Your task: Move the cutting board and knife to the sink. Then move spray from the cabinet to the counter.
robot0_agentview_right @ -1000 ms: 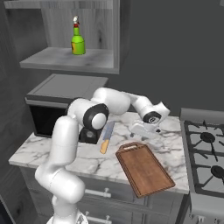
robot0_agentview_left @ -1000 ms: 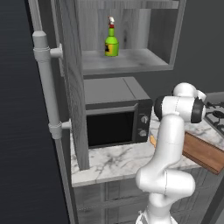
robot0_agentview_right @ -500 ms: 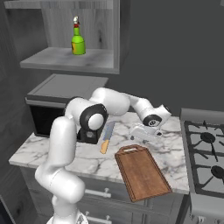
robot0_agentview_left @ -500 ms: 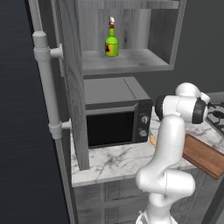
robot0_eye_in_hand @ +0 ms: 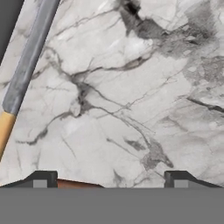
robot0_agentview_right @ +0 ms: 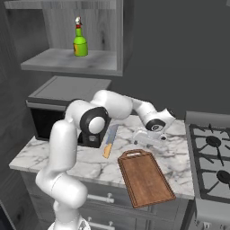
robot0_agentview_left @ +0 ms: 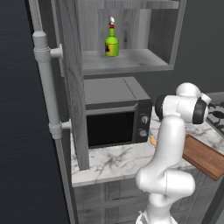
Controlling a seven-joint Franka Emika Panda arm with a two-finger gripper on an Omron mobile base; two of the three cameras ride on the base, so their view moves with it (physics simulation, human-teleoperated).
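Observation:
The reddish-brown cutting board [robot0_agentview_right: 147, 179] lies flat on the marble counter [robot0_agentview_right: 58, 155], its rounded handle pointing away from the front edge; it also shows as cutting board [robot0_agentview_left: 204, 158]. The knife [robot0_agentview_right: 109, 140], with a grey blade and an orange handle, lies left of the board, and in the hand view the knife [robot0_eye_in_hand: 26, 65] runs along the left edge. My gripper [robot0_agentview_right: 146, 142] hovers open just above the counter beyond the board's handle; the gripper [robot0_eye_in_hand: 111, 181] holds nothing, with the board's edge [robot0_eye_in_hand: 78, 184] between its tips. The green spray [robot0_agentview_right: 80, 42] stands on the cabinet shelf [robot0_agentview_right: 67, 60]. The sink is out of view.
A black microwave [robot0_agentview_left: 114, 124] sits on the counter under the cabinet niche. The stove [robot0_agentview_right: 211, 157] with black grates borders the counter on the right. A dark fridge with a long grey handle [robot0_agentview_left: 47, 89] stands at the left. My own arm's elbow [robot0_agentview_right: 92, 121] hangs over the knife.
My gripper has dropped a little lower and nearer to the board's handle end, with its jaws staying wide. The board has slid a little toward the counter's front edge and turned slightly; knife and spray have not moved.

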